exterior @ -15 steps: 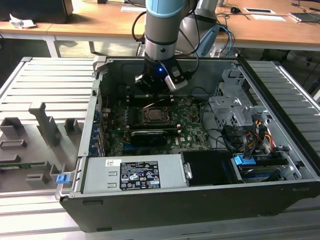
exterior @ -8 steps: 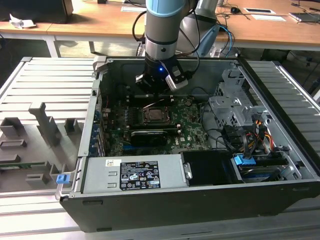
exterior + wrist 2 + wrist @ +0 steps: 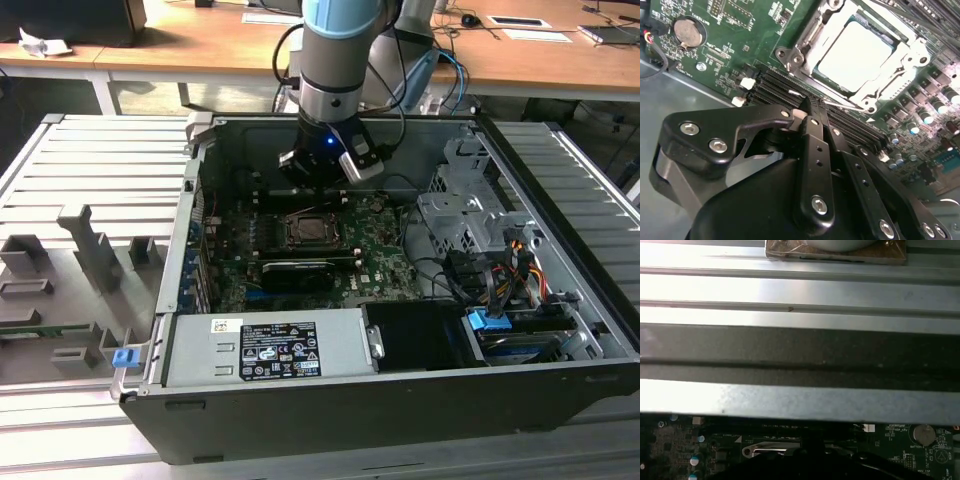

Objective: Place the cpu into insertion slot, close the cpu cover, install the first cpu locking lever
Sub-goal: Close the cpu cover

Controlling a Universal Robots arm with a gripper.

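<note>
Cpu [image 3: 855, 52] in insertion slot [image 3: 797, 59] on circuit board [image 3: 740, 30], claw [image 3: 807, 109] just beside the slot

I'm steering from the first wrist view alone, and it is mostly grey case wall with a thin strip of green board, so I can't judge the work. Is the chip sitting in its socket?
Observer: Yes. In the second wrist view the chip lies flat, with the metal cover frame down around its edges.
Operator: And where is the gripper relative to that?
Observer: In the second wrist view the gripper is over the long black slots beside the cover frame, apart from it and not touching the chip.
</note>
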